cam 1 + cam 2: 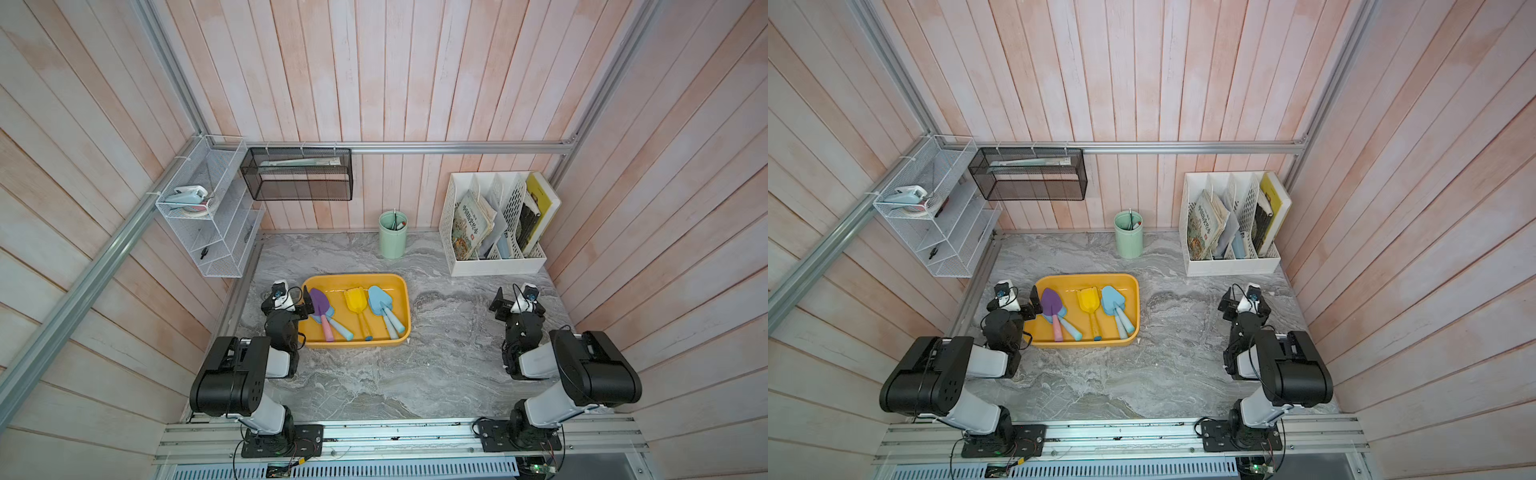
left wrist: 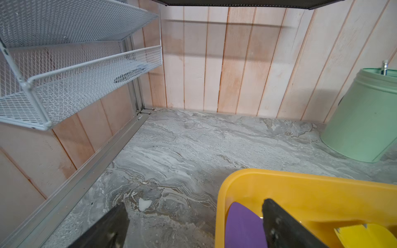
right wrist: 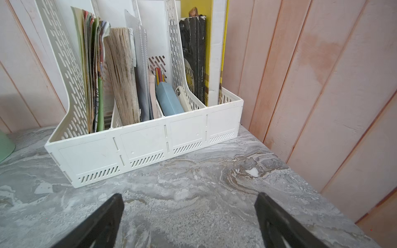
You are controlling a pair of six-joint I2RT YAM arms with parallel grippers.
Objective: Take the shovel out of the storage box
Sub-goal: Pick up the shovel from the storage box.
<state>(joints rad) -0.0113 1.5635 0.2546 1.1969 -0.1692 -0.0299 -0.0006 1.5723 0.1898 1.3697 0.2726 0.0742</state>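
Yellow storage box (image 1: 353, 276) holds several shovels (image 1: 356, 304)

**Top pair.** One stereo head, mounted high at the front, looking steeply down toward the back wall (image 1: 415, 104). Far off. Both top views hold the whole surface (image 1: 415, 374), storage box (image 1: 353, 275), cup (image 1: 392, 241) and file rack (image 1: 498, 266), in nearly equal framing.

**Left wrist.** Low and close over the surface, facing the back-left corner and wire shelf (image 2: 86, 75). Left tool (image 2: 194, 203) in the foreground. Shares a box corner, the purple shovel (image 2: 242, 225) and the cup with the top pair.

**Right wrist.** Low and close, facing the file rack. Right tool (image 3: 189, 195) in the foreground. Shares a sliver of the cup with the left wrist view.
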